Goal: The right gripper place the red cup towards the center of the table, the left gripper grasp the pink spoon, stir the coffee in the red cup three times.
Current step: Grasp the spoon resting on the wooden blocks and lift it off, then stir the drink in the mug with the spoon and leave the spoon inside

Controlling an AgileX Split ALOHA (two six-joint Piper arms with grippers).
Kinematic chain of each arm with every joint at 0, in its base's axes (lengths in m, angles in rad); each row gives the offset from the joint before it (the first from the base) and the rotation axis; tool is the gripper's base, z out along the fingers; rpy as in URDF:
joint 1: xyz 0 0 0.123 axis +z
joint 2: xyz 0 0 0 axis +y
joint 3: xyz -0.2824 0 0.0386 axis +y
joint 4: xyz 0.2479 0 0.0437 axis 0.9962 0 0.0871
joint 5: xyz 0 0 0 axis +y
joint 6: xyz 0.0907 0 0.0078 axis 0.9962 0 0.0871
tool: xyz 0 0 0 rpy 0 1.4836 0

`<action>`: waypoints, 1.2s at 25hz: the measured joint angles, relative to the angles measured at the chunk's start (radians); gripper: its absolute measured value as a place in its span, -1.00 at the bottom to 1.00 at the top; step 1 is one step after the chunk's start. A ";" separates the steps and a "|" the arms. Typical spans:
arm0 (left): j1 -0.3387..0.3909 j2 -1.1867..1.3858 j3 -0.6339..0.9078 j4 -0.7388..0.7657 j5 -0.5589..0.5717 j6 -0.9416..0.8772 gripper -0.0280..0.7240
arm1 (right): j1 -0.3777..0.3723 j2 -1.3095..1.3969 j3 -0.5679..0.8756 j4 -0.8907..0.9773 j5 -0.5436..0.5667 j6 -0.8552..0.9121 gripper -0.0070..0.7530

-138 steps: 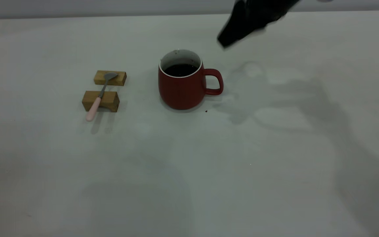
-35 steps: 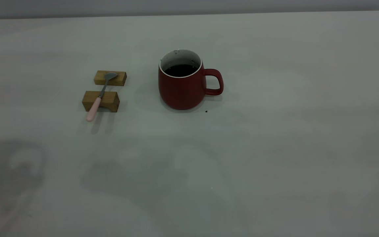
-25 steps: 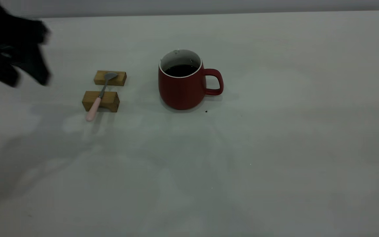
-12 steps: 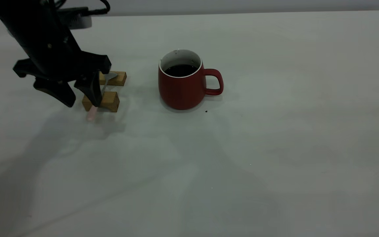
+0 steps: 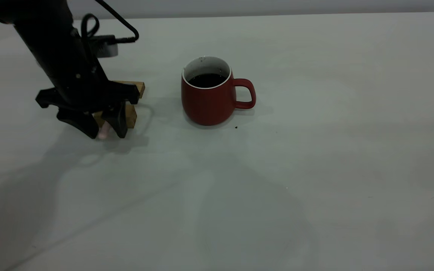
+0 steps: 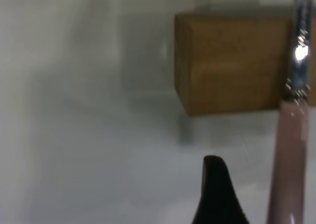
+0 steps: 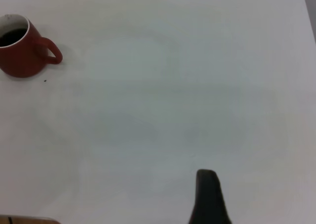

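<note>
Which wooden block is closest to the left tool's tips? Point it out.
The front block, right behind the left tool; the rear block lies farther back, beyond it.

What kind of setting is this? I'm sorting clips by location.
Probably a robot test bench, not a kitchen: a bare pale table, a black robot arm with its left gripper over a pink spoon propped on wooden blocks, one red cup.

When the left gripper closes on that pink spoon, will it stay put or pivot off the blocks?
The pink spoon probably pivots: it bridges two wooden blocks, handle overhanging. Slim and rigid-looking, so likely light and unbending. The left gripper, open, straddles the rounded handle, which may slip.
</note>
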State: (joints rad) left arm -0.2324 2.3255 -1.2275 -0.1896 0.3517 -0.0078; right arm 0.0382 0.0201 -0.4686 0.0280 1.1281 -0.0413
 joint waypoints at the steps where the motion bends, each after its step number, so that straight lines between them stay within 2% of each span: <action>1: 0.000 0.007 -0.007 0.000 0.000 0.000 0.53 | 0.000 0.000 0.000 0.000 0.000 0.000 0.56; 3: 0.000 0.013 -0.015 0.000 -0.002 -0.002 0.49 | 0.000 0.000 0.000 0.000 0.000 0.000 0.56; 6: 0.000 0.013 -0.017 0.000 0.004 -0.035 0.28 | 0.000 0.000 0.000 0.000 0.000 0.000 0.56; 9: 0.000 0.013 -0.017 0.000 0.027 -0.065 -0.13 | 0.000 0.000 0.000 0.000 0.000 0.000 0.56; 11: 0.000 0.013 -0.017 0.000 0.032 -0.076 -0.50 | 0.000 0.000 0.000 0.001 0.000 0.000 0.56; 18: 0.000 -0.084 -0.017 -0.048 0.117 -0.083 -0.53 | 0.000 0.000 0.000 0.001 0.000 0.000 0.56; 20: 0.000 -0.137 -0.017 -0.133 0.154 -0.085 -0.53 | 0.000 0.000 0.000 0.001 0.000 0.000 0.56; 23: 0.000 -0.213 -0.017 -0.353 0.214 -0.125 -0.53 | 0.000 0.000 0.000 0.001 0.000 0.000 0.56; 30: 0.000 -0.284 -0.016 -1.053 0.390 -0.186 -0.53 | 0.000 0.000 0.000 0.001 0.000 0.000 0.56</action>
State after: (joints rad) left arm -0.2324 2.0413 -1.2435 -1.2426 0.7414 -0.1936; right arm 0.0382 0.0201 -0.4686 0.0289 1.1281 -0.0413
